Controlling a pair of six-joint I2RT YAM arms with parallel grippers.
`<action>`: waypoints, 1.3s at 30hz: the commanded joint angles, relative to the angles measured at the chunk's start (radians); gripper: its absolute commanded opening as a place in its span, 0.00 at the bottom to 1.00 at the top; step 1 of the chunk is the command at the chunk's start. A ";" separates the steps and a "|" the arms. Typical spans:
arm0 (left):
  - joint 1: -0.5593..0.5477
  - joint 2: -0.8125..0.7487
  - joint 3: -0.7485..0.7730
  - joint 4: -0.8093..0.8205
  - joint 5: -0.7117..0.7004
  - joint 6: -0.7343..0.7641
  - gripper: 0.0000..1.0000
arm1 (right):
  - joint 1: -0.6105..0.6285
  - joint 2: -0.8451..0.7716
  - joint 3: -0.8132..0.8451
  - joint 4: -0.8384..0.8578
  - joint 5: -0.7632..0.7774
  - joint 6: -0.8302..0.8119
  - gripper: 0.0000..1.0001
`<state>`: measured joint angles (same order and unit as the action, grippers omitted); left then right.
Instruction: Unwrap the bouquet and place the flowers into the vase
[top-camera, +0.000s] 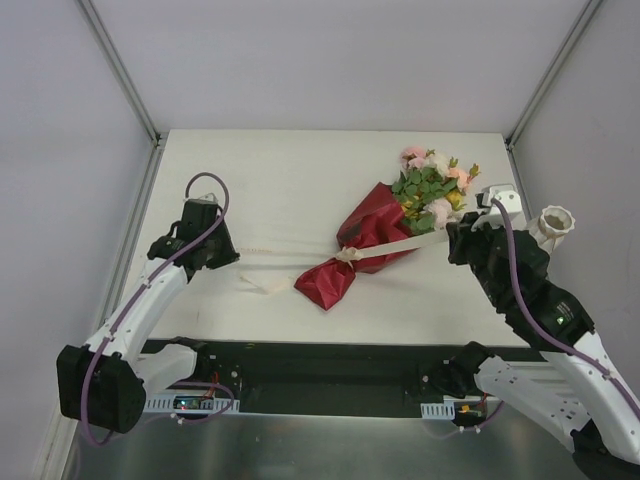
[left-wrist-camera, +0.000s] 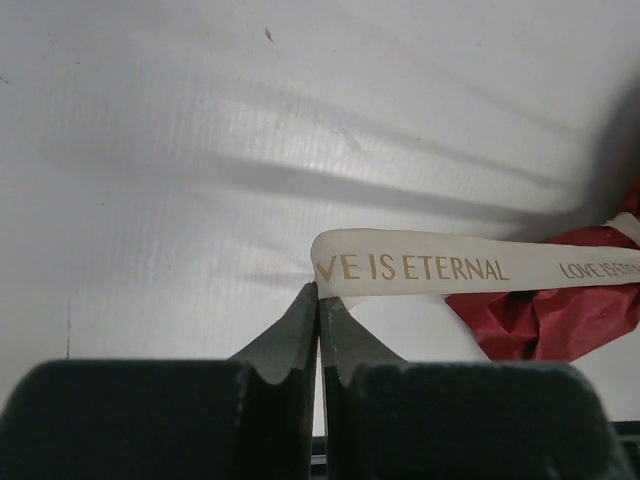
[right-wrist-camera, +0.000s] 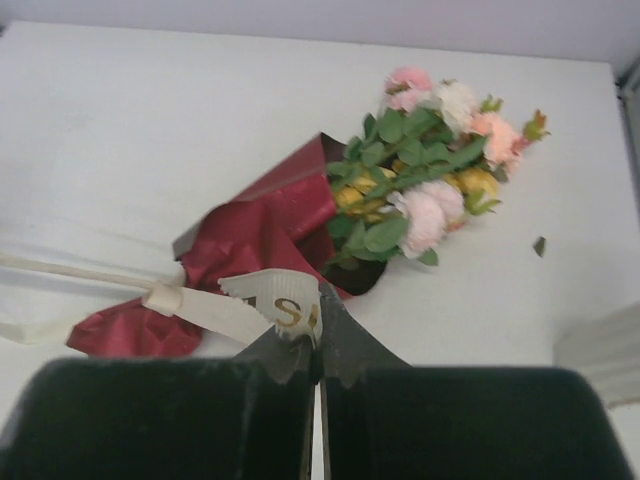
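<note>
The bouquet (top-camera: 365, 240) lies slantwise on the white table, its maroon paper (right-wrist-camera: 260, 240) tied by a cream ribbon knot (top-camera: 349, 255). Pink, cream and yellow flowers (top-camera: 432, 185) with green leaves stick out of its far right end (right-wrist-camera: 430, 170). My left gripper (top-camera: 232, 257) is shut on the ribbon's left strand (left-wrist-camera: 430, 268), which reads "LOVE IS ETERNAL"; the fingertips (left-wrist-camera: 305, 310) pinch a fold short of its tip. My right gripper (top-camera: 452, 235) is shut on the right strand (right-wrist-camera: 215, 308). The white wavy-rimmed vase (top-camera: 556, 222) stands behind the right arm, near the table's right edge.
A loose ribbon tail (top-camera: 265, 285) lies on the table left of the paper's lower end. A small green leaf scrap (right-wrist-camera: 540, 245) sits right of the flowers. Grey walls close in both table sides, and a black rail (top-camera: 320, 360) runs along the near edge.
</note>
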<state>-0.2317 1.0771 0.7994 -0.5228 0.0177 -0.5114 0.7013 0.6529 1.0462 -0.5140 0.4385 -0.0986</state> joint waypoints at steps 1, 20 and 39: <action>0.006 -0.072 0.015 -0.005 0.024 -0.039 0.00 | -0.008 -0.056 -0.009 -0.150 0.187 -0.030 0.01; 0.022 -0.204 0.156 -0.065 -0.140 -0.012 0.00 | -0.010 -0.364 0.052 -0.348 0.243 -0.012 0.01; 0.020 -0.137 0.487 -0.062 -0.001 0.060 0.00 | -0.010 -0.336 0.042 -0.336 -0.005 0.085 0.01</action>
<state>-0.2203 0.8478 1.2404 -0.5884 -0.1009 -0.4568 0.6952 0.2913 1.0939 -0.8867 0.6056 -0.0761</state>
